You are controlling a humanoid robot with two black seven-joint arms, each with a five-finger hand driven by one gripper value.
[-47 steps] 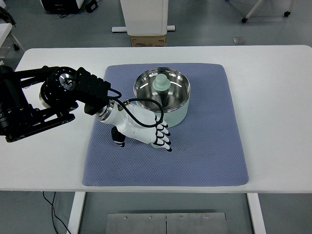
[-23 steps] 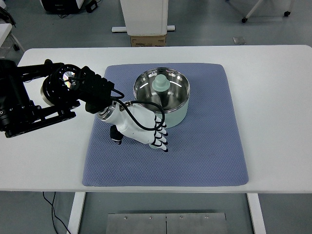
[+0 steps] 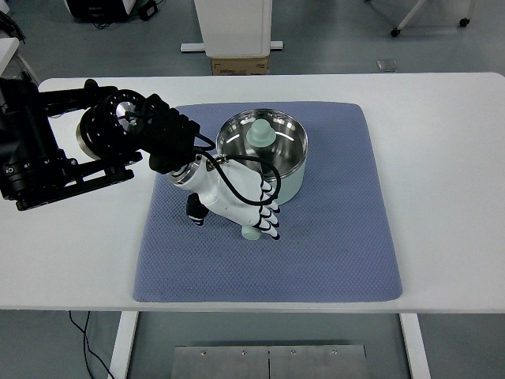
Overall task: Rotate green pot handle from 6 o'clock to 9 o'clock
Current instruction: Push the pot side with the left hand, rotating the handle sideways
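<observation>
A green pot point(image 3: 272, 162) is sitting on a blue mat point(image 3: 331, 237) toward the far middle of the white tabletop point(image 3: 442, 158). Its shiny steel inside is showing, and a pale green knobbed piece point(image 3: 259, 136) is lying inside it. The pot's handle point(image 3: 251, 232) is sticking out toward the near edge of the tabletop, with only its rounded tip peeking out under the hand.

The left hand point(image 3: 237, 205) is reaching in from the left edge of the tabletop on a black arm point(image 3: 95, 146) and is lying over the handle just beside the pot's near wall. Its white fingers point(image 3: 268, 217) with black tips are open over the handle, not grasping it. A black cable point(image 3: 233, 170) is looping over the back of the hand.

A cardboard box point(image 3: 239, 65) is standing on the floor past the far edge.
</observation>
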